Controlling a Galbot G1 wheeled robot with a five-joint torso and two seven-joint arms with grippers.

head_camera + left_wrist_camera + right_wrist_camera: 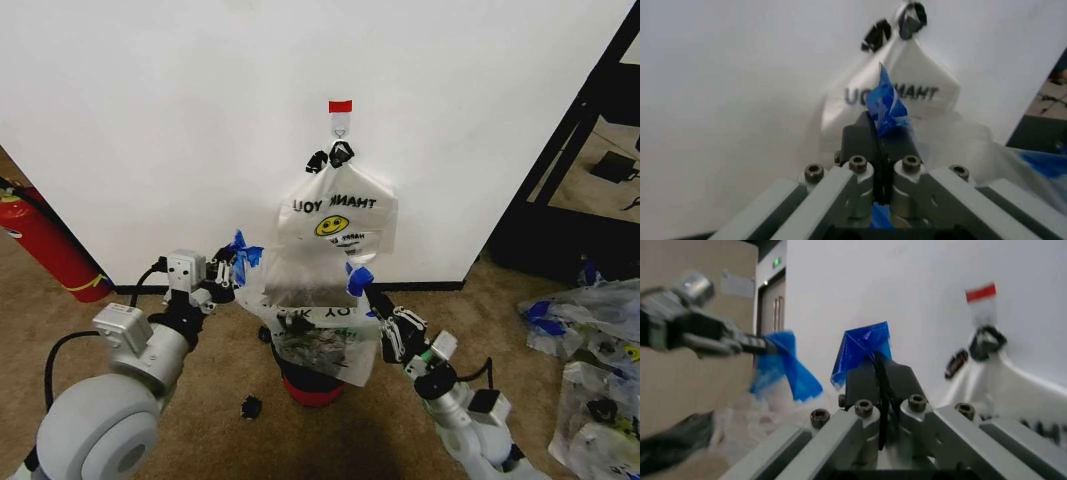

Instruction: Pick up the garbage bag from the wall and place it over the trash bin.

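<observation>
Left claw [237, 262] and right claw [368, 291] each pinch a blue tape tab, stretching the garbage bag [310, 325] open over the trash bin [315, 385] on the carpet. Second smiley bag [337, 215] hangs on the wall [180, 120] hook under red tape. Fire extinguisher [45, 245] far left.

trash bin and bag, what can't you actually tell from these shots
- Trash bin, head view: the garbage bag held by the left gripper and right gripper hides its rim, so whether the bag's mouth will fit around it cannot be told.
- Small black thing on the carpet: too small to identify.
</observation>
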